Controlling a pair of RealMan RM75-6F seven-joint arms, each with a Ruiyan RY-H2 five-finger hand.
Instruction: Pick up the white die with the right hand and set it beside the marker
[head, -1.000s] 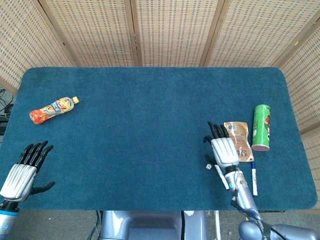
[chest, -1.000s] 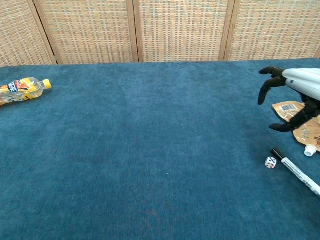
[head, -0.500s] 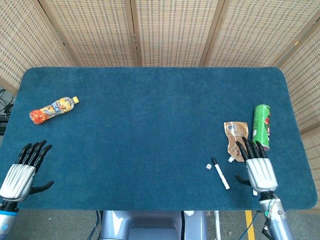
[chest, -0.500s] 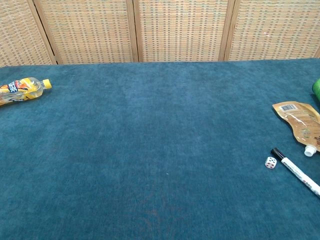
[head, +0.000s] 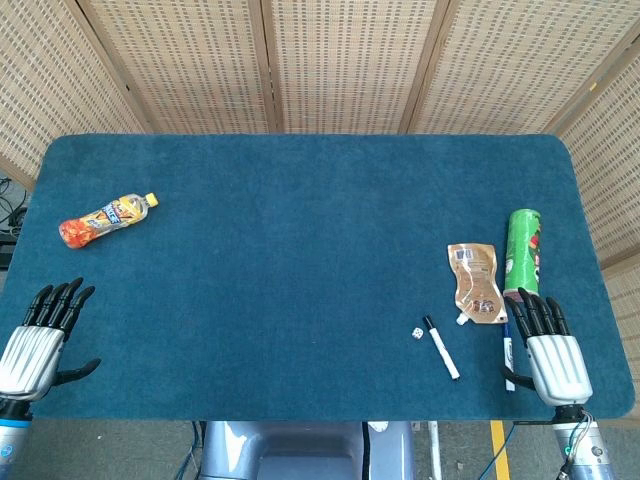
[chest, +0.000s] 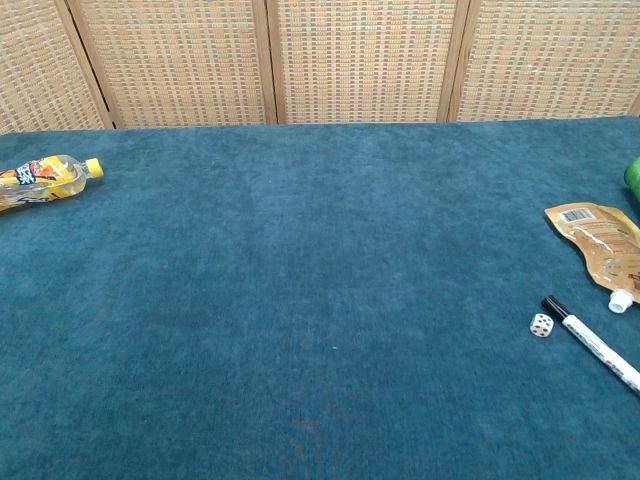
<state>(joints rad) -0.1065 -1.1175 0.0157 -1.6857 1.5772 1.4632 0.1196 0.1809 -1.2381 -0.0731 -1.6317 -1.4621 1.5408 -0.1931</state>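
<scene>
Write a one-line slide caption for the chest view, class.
White die lying just left of the black-capped marker on blue felt, beside a brown pouch; no hand in frame.

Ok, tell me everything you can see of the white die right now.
The white die is a small white cube with rounded corners and dark and reddish pips on the faces that show. It sits flat on the blue cloth of the table, near the front edge on the robot's right side. It lies just left of the black-capped end of the marker, close to it, with a thin gap. Nothing holds it: the right hand is off to the side, fingers spread.
</scene>
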